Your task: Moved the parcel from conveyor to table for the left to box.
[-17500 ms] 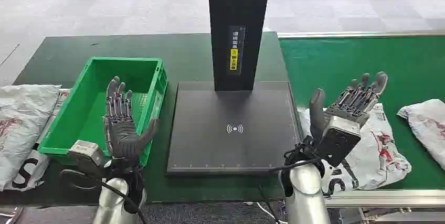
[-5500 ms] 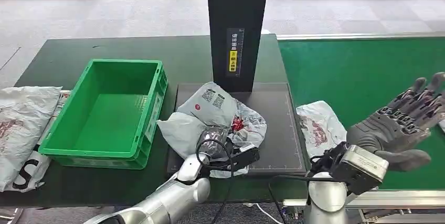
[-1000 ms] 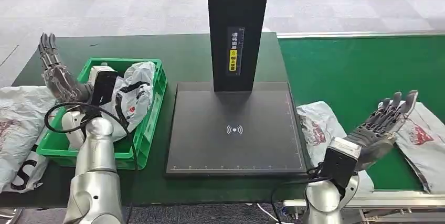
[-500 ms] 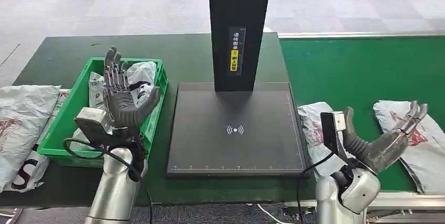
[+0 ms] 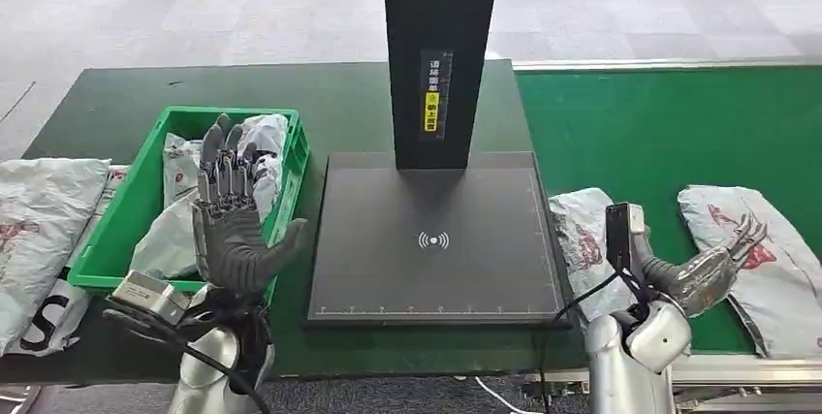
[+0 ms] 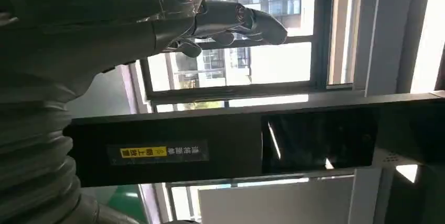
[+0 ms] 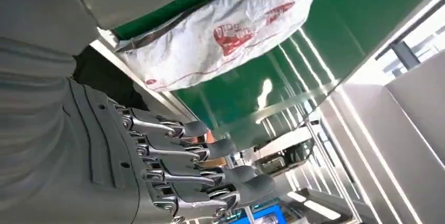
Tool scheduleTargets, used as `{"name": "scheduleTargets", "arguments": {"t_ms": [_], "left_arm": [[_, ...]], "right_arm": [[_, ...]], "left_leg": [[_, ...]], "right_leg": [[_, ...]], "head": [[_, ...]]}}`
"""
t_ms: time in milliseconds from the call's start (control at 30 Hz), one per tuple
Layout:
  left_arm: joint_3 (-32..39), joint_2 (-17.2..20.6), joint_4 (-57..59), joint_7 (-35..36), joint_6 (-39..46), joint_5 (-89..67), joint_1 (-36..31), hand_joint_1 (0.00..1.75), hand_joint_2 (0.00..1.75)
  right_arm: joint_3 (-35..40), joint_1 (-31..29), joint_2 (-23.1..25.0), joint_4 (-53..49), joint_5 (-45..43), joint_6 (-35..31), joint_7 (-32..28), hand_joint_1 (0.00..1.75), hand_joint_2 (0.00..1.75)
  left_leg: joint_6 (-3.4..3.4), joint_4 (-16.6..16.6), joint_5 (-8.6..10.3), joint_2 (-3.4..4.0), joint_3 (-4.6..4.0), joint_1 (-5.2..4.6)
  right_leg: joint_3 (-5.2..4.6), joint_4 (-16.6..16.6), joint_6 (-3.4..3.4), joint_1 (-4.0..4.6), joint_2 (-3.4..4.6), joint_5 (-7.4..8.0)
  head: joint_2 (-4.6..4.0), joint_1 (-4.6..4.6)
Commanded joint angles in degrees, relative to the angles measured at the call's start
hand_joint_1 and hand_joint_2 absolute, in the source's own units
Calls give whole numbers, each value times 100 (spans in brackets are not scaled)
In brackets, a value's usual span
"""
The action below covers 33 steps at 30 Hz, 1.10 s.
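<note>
Parcel (image 5: pixel 254 147) lying in green crate (image 5: pixel 124 230), released. Left hand (image 5: pixel 233 230), fingers spread, empty, now drawing back at crate's near edge. Right hand (image 5: pixel 703 269), fingers apart, now lowering toward conveyor parcel (image 5: pixel 751 259).

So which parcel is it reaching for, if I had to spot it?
Find the green conveyor belt on the right. Two grey bags lie at its near edge; the right hand hovers open between them. It points at the farther-right bag, the larger one with red print.
</note>
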Motion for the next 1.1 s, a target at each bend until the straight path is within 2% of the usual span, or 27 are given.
{"name": "scheduleTargets", "arguments": {"t_ms": [33,200,367,500,533,667,1100], "left_arm": [[-545,301,-242,26,264,-143,381,0,175],[-618,364,-182,26,421,-188,474,0,175],[-577,392,-69,26,530,-29,674,0,175],[-533,393,-68,26,570,-1,668,0,175],[-497,381,-52,26,556,-13,679,0,175],[-419,342,54,26,444,-19,676,0,175],[-419,342,54,26,444,-19,676,0,175]], "right_arm": [[-438,-1086,-488,2651,-89,9,-19,0,175],[-518,-1303,-561,3249,-57,9,-16,0,175],[-762,-1437,-626,3660,-111,471,61,0,175],[-852,-1411,-655,3758,-114,808,34,0,175],[-943,-1424,-629,3781,-261,898,-219,0,175],[-1025,-1410,-601,3855,-367,1188,-454,0,175],[-1025,-1410,-601,3855,-367,1188,-454,0,175]], "left_leg": [[3,-16,1,18,27,2],[2,-9,1,4,14,-1],[3,-28,3,7,40,-1],[2,-14,0,2,23,-1],[2,-22,1,1,33,-3],[3,-23,1,7,30,-3],[2,-8,-1,3,12,-2]], "right_leg": [[25,-21,0,3,14,7],[13,-8,-1,-1,0,1],[37,-27,-3,1,-1,3],[22,-13,-1,0,-2,0],[32,-19,-2,-1,-4,0],[29,-21,-2,-1,2,3],[11,-6,-1,-2,0,-1]], "head": [[0,0],[0,0],[0,0],[0,0],[0,0],[0,0],[0,0]]}}
